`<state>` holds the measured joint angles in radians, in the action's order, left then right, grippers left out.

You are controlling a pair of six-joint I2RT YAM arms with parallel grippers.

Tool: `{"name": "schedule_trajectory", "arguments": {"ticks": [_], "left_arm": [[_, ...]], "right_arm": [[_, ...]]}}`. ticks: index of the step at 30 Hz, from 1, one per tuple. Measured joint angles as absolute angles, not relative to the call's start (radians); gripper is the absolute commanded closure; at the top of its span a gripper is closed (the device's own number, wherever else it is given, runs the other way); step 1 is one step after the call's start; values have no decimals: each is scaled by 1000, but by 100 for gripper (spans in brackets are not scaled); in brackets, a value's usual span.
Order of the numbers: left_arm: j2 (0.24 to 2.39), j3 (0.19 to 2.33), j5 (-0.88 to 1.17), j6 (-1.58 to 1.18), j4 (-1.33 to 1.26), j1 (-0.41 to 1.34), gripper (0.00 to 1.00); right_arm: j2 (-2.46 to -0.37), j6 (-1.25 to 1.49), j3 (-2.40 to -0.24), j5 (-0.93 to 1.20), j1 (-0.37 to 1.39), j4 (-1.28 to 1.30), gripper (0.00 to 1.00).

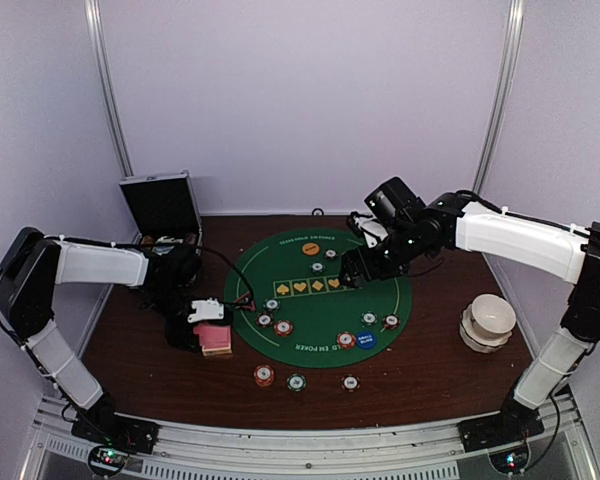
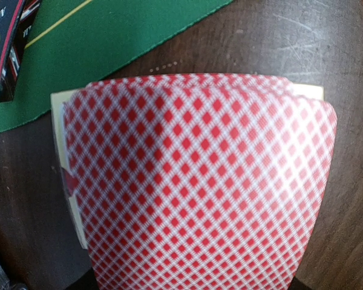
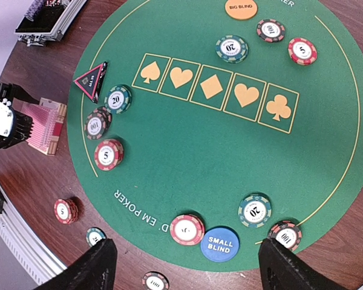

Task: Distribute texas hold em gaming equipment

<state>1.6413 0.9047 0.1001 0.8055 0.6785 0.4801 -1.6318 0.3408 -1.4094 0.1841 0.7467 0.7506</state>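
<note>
you had the left fingers (image 1: pixel 202 332) pinched on the pink-red-backed card deck (image 2: pixel 193 187) over the bench (image 2: pixel 327 48) beside the green mat (image 3: pixel 187 157), the right fingers (image 3: pixel 100 266) spread above the poker chips (image 3: pixel 109 154), so dealing looked in hand, next wanting the deck lifted toward a seat.

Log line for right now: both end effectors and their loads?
left end effector: shut on playing cards beside green mat | right end effector: open, empty, over green mat | poker chips: on and off green mat
</note>
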Motion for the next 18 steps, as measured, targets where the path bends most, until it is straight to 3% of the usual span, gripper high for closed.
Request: {"name": "schedule_trajectory", "arguments": {"ticks": [5, 9, 18], "left_arm": [[1636, 901, 89, 805, 675, 481, 80], [1631, 901, 81, 802, 677, 485, 98], [1588, 958, 84, 779, 745, 485, 100]], "right_arm": [[-1632, 341, -1409, 195, 747, 749, 16], [-1632, 345, -1409, 212, 747, 741, 16], [-1632, 380, -1409, 273, 747, 698, 16]]}}
